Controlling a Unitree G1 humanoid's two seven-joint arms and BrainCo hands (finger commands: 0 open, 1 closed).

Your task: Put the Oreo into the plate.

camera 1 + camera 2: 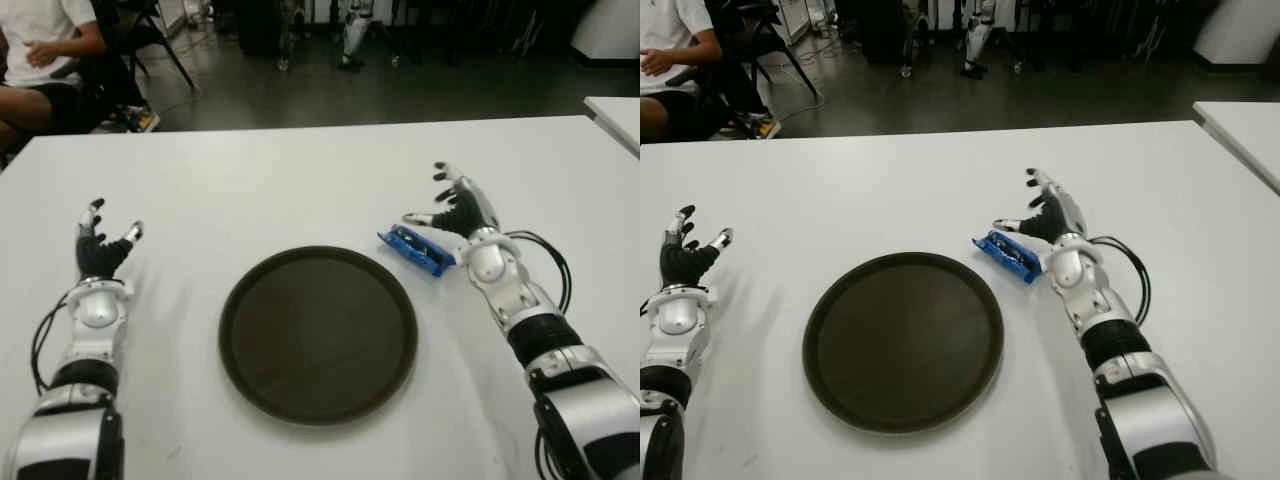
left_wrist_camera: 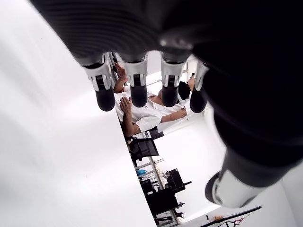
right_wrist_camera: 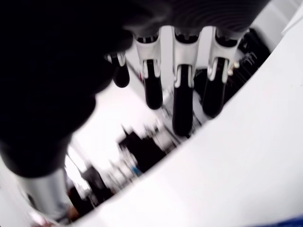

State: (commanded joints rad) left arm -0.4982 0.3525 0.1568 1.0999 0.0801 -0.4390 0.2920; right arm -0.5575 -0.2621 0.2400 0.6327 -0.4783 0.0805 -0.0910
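1. Leftmost, the left robot hand point(image 1: 103, 245) shows at about nine o'clock from the plate point(image 1: 318, 334), well apart from it; its fingers point(image 2: 105, 90) are stretched out and hold nothing.
2. Centre: one dark round plate sits on the white bench point(image 1: 300, 180), with nothing in it.
3. Next, at roughly two o'clock from the plate, one blue Oreo packet point(image 1: 415, 249) lies flat on the bench just outside the rim, not yet in the plate.
4. Rightmost, the right robot hand point(image 1: 455, 207) is just beside the packet on its far right side, fingers point(image 3: 183, 101) extended and released, thumb reaching toward the packet; whether it touches the wrapper I cannot tell.
5. Risks, as I judge them: the packet is thin and lies flat, so closing fingers may skid over the wrapper or push it away toward the plate rim instead of pinching it. A loose pinch could drop it short of the plate, and a low carry might clip the raised rim.
6. Count: two robot hands, one plate, one Oreo packet, and one seated person point(image 1: 45, 45) beyond the bench at ten o'clock.
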